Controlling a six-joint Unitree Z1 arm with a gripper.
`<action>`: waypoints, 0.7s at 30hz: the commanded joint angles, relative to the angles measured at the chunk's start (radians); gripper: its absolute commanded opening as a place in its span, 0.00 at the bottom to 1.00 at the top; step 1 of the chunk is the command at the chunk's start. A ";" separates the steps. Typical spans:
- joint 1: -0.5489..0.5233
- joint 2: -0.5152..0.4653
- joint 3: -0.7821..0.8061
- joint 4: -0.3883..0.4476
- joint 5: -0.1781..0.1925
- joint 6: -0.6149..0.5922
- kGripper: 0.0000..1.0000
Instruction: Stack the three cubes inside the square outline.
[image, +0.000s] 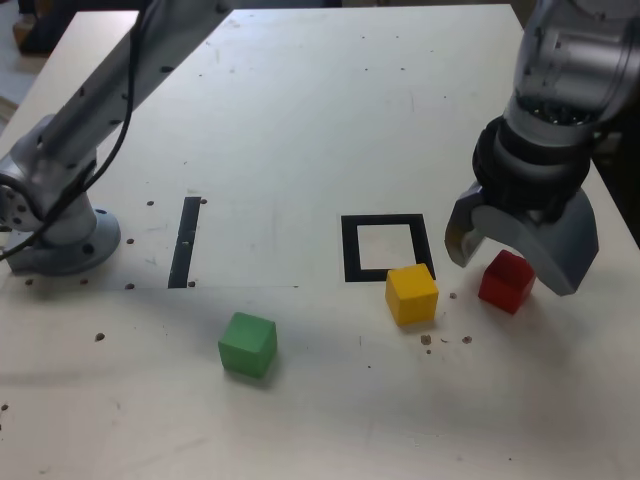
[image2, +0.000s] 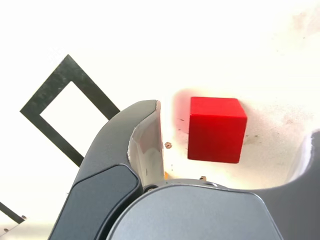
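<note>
The red cube (image: 507, 282) rests on the table at the exterior view's right, between the two jaws of my gripper (image: 512, 258). The gripper (image2: 230, 145) is open, and the wrist view shows a gap between the red cube (image2: 217, 129) and the one fingertip (image2: 146, 142) seen in full. The yellow cube (image: 412, 294) sits just outside the near right corner of the square outline (image: 349, 250), touching its black line. The green cube (image: 247, 344) lies apart, nearer the front and toward the exterior view's left. Nothing stands inside the square outline (image2: 52, 95).
A narrow black strip (image: 185, 241) lies on the table left of the outline in the exterior view. The arm's grey base (image: 55, 235) is bolted at the far left, with a cable along the arm. Small screw holes and specks dot the table.
</note>
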 joint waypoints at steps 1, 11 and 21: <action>-0.001 0.015 -0.011 0.005 -0.005 0.003 0.91; -0.003 0.057 -0.048 0.016 -0.022 0.003 0.82; -0.013 0.084 -0.094 0.057 0.000 -0.007 0.57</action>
